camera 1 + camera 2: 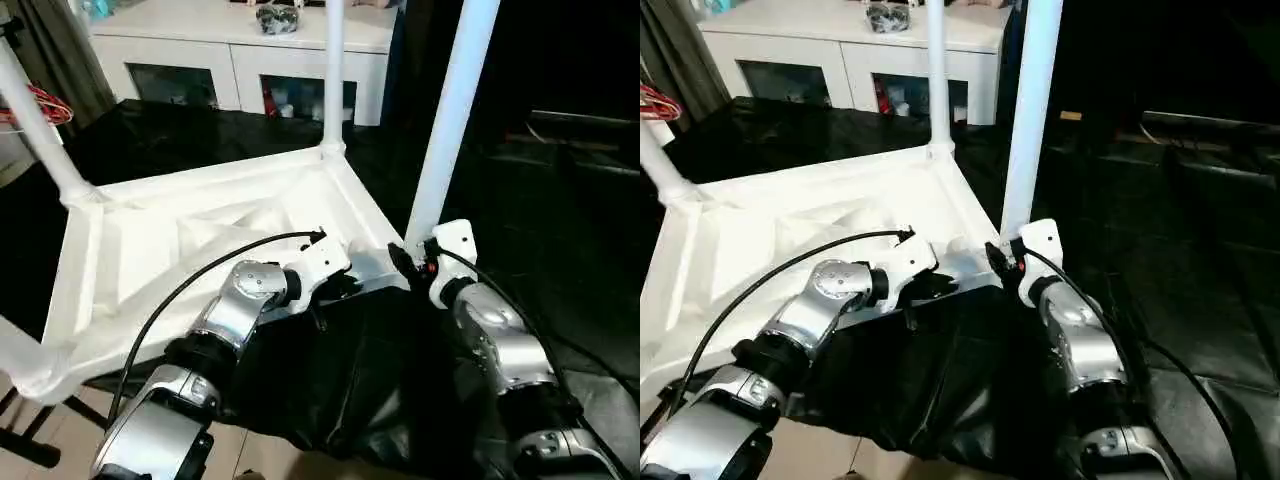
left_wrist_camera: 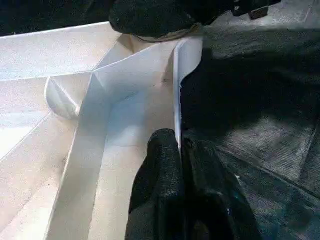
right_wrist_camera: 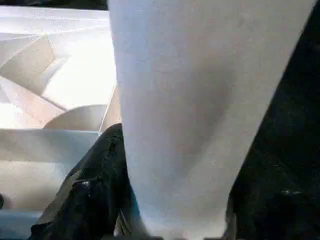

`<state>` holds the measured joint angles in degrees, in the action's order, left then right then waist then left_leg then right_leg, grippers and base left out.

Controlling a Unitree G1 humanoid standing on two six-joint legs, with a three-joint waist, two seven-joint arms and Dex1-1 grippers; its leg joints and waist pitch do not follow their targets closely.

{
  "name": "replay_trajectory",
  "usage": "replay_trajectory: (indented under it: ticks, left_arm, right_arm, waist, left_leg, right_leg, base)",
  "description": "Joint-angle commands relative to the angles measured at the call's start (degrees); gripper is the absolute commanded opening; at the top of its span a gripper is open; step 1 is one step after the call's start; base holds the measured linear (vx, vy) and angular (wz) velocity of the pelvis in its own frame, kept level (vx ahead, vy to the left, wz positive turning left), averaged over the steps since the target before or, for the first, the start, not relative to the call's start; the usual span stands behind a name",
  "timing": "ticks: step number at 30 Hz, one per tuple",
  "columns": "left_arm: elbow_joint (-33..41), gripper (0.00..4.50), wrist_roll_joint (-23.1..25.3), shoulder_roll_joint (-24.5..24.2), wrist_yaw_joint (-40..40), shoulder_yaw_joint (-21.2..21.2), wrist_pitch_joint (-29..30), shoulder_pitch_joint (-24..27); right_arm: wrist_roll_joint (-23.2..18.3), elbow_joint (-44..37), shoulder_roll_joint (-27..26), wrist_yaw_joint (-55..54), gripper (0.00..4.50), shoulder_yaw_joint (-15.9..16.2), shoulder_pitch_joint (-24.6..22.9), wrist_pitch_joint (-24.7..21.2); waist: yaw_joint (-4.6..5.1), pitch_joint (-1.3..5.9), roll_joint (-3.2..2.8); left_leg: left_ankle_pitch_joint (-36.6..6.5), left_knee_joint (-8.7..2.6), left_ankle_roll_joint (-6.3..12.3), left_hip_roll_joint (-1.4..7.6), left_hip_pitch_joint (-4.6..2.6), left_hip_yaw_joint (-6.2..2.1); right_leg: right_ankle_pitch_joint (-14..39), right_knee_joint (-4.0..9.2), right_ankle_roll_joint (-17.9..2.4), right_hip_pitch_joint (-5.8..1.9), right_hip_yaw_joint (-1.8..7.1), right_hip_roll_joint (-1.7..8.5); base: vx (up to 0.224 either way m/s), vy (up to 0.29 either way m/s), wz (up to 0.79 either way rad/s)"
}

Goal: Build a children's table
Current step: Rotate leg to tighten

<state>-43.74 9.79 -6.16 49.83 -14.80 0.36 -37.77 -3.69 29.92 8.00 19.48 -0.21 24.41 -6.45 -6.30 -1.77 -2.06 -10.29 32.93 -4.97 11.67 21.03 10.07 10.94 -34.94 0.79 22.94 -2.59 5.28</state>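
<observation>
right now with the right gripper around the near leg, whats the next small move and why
Probably close the right fingers on the near leg and turn it in its corner: the right gripper straddles its base, and the left gripper is pinched on the tabletop rim, steadying it.

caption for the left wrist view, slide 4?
Left gripper pinching the rim of the upturned white table top, with the right gripper at the near corner leg.

Both head views look forward and down over the silver forearms at the upturned tabletop [image 1: 200, 240], with the white cabinet [image 1: 240, 50] at the back; the right eye sits slightly aside. The left wrist view looks close along the tabletop's rim [image 2: 176, 100]. The right wrist view presses against a leg [image 3: 200, 115].
</observation>
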Motion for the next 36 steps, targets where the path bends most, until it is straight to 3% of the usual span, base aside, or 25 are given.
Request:
replay_trajectory:
  ticks: [1, 6, 12, 14, 16, 22, 27, 29, 32, 36]
  left_arm:
    - [3.0, 0.0, -2.3, 4.7, 1.4, -2.3, -2.6, -0.9]
    - [4.2, 0.0, -3.3, 2.1, 5.6, -2.4, -4.2, 0.5]
    - [5.7, 0.0, -4.9, -2.4, 13.0, -2.4, -5.3, 1.7]
    - [5.6, 0.0, -5.0, -2.9, 13.6, -2.3, -5.4, 1.6]
    - [5.7, 0.0, -6.0, -4.4, 16.7, -1.8, -5.8, 1.2]
    - [6.7, 0.0, -8.1, -7.8, 24.7, -1.8, -6.8, 1.3]
    - [6.5, 0.0, -8.3, -9.3, 27.3, -2.2, -7.7, 1.4]
    - [6.4, 0.0, -8.5, -9.8, 28.3, -2.2, -8.1, 1.5]
    - [6.5, 0.0, -8.8, -10.3, 29.3, -2.4, -8.3, 1.7]
    - [6.7, 0.0, -9.1, -10.6, 30.2, -2.1, -8.4, 1.9]
  right_arm:
    - [0.0, 2.4, -4.1, 3.8, 3.3, 5.0, 0.0, -2.2]
    - [0.2, 0.7, -0.6, 9.4, 3.46, 6.4, -0.7, -0.4]
    - [-3.2, -8.6, 7.9, 27.0, 3.46, 9.8, -5.9, 2.2]
    - [-3.5, -9.6, 8.9, 29.0, 3.46, 10.0, -6.4, 2.2]
    - [-5.9, -12.7, 12.8, 37.3, 3.46, 10.6, -8.3, 1.3]
    - [-8.0, -16.0, 19.1, 47.6, 3.46, 12.2, -10.2, -0.1]
    - [-7.7, -17.0, 21.0, 49.9, 3.46, 12.8, -10.4, -0.3]
    - [-7.7, -17.6, 21.5, 50.9, 3.13, 13.0, -10.6, -0.7]
    - [-8.3, -18.4, 21.9, 51.7, 3.09, 13.2, -10.9, -1.5]
    - [-8.6, -19.3, 22.2, 52.4, 2.7, 13.5, -11.2, -2.3]
  waist:
    - [-0.09, 2.84, 0.78]
    - [-0.11, 2.87, 0.73]
    - [-0.62, 2.86, 0.82]
    - [-0.85, 2.75, 0.68]
    - [-1.23, 2.74, 0.92]
    - [-2.14, 2.78, 1.08]
    - [-2.03, 2.8, 1.0]
    - [-2.04, 2.78, 1.04]
    - [-2.1, 2.78, 1.17]
    - [-2.19, 2.76, 1.22]
  left_leg:
    - [-11.9, -3.87, 1.99, 0.74, -0.05, -0.18]
    - [-13.3, -3.95, 1.82, 0.83, -0.14, -0.2]
    - [-12.0, -3.56, 4.12, 1.0, -0.16, 0.05]
    - [-12.7, -3.74, 4.18, 1.19, -0.1, -0.02]
    - [-13.4, -3.71, 4.25, 1.28, -0.16, 0.0]
    - [-12.1, -3.59, 4.62, 1.45, -0.17, -0.04]
    - [-11.9, -3.57, 4.38, 1.46, -0.14, -0.03]
    - [-12.1, -3.54, 4.34, 1.45, -0.18, 0.01]
    - [-11.5, -3.51, 4.42, 1.49, -0.2, 0.03]
    - [-11.7, -3.53, 4.24, 1.49, -0.2, 0.02]
  right_leg:
    - [9.7, 4.52, -11.0, -2.65, 1.61, 2.46]
    - [10.7, 4.65, -10.8, -2.74, 1.64, 2.51]
    - [6.0, 4.24, -12.3, -2.75, 1.71, 2.37]
    - [7.6, 4.32, -12.5, -2.74, 1.6, 2.44]
    - [9.2, 4.35, -12.5, -2.78, 1.63, 2.48]
    - [8.3, 4.18, -12.8, -2.8, 1.62, 2.57]
    - [6.6, 3.95, -13.8, -2.67, 1.54, 2.55]
    - [6.7, 3.94, -13.9, -2.68, 1.58, 2.57]
    - [6.3, 3.85, -14.1, -2.7, 1.59, 2.54]
    - [6.8, 3.9, -13.9, -2.71, 1.63, 2.62]
  base:
    - [0.0, 0.0, 0.0]
    - [0.0, 0.0, 0.0]
    - [0.0, 0.0, 0.0]
    - [0.0, 0.0, 0.0]
    - [0.0, 0.0, 0.0]
    - [0.0, 0.0, 0.0]
    - [0.0, 0.0, 0.0]
    - [0.0, 0.0, 0.0]
    - [0.0, 0.0, 0.0]
    - [0.0, 0.0, 0.0]
